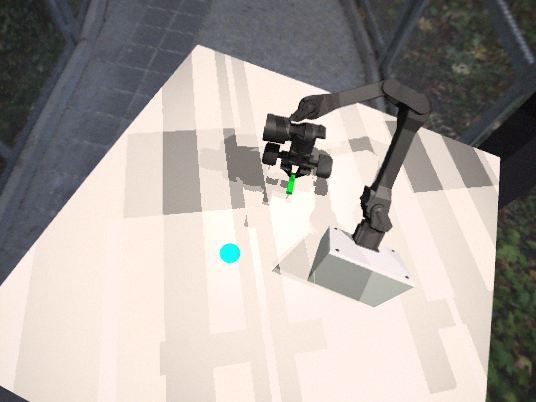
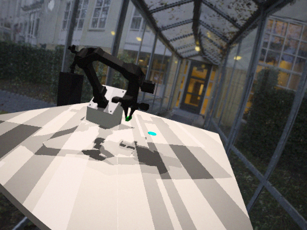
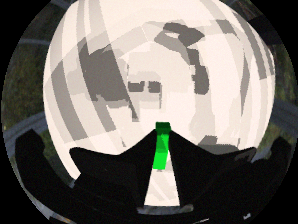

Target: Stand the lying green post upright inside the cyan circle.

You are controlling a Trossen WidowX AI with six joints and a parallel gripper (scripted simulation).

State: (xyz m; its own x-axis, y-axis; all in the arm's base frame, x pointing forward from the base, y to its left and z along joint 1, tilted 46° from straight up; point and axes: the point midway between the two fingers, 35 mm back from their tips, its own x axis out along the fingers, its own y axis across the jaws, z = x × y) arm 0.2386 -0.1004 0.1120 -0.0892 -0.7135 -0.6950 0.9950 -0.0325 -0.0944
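Observation:
The green post [image 1: 290, 185] [image 2: 128, 118] [image 3: 161, 152] is pinched near one end between the fingertips. It is off the table and far from upright; its exact tilt is hard to tell. Its free length points toward the base side in the top view. My gripper [image 1: 293, 174] [image 2: 128, 116] [image 3: 162, 133] is shut on it, fingers pointing down, well above the table. The flat cyan circle [image 1: 230, 253] [image 2: 152, 133] lies on the table, down and left of the gripper in the top view and to its right in the exterior view. The circle does not show in the wrist view.
The arm's pale box-shaped base [image 1: 345, 275] [image 2: 103, 115] stands on the table [image 1: 125, 300] [image 2: 100, 194], right of the cyan circle in the top view. Shadows of the arm and dark stripes cross the table top. The table's far edge lies beyond the gripper in the top view.

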